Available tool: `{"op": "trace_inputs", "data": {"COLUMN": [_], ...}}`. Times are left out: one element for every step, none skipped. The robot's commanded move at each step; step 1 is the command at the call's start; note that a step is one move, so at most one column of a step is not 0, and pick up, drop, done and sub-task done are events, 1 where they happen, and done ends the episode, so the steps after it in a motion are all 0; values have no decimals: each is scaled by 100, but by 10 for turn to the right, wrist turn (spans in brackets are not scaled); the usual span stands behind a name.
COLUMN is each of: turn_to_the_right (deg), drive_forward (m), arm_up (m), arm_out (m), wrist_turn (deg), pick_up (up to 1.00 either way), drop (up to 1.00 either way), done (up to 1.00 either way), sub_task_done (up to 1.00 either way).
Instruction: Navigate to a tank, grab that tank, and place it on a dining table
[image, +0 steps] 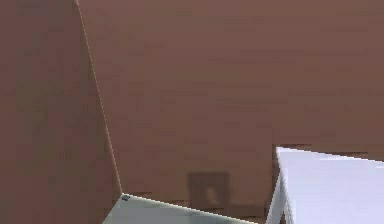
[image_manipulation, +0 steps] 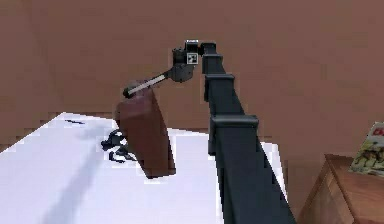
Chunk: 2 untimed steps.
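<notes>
Target candidate is a reddish-brown block (image_manipulation: 150, 135): tall, boxy, plain flat faces, tilted a little in the picture, top corner leaning to the arm side view's left. Shape doesn't read clearly as a tank, so I'm calling it a block. It sits over the white tabletop (image_manipulation: 55, 185), toward the far edge. Can't tell if its base rests on the surface or hangs just clear. Gripper (image_manipulation: 132, 91) is at the block's upper left corner, with the arm (image_manipulation: 235, 135) running in from the bottom edge right of the block. Fingers' state can't be told, nor whether they hold the block. Small dark tangled thing (image_manipulation: 118, 148) lies on the tabletop just left of the block's base, touching or nearly so. Near-left part of the tabletop is bare white. The far edge runs close under the brown wall (image_manipulation: 300, 60). Right of the arm, a wooden cabinet (image_manipulation: 345, 195) stands apart from the table, with a pale greenish item (image_manipulation: 373, 148) on top. Forward view: two brown walls meet in a corner (image: 100, 110), a thin strip of pale floor (image: 165, 212) lies below, and a white table corner (image: 330, 185) juts in at lower right.
</notes>
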Motion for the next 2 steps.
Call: {"op": "trace_inputs", "data": {"turn_to_the_right": [0,0], "drive_forward": [0,0], "arm_up": [0,0], "arm_out": [-10,0], "wrist_turn": [0,0], "pick_up": [0,0], "drop": [0,0], "done": [0,100], "sub_task_done": [0,0]}}
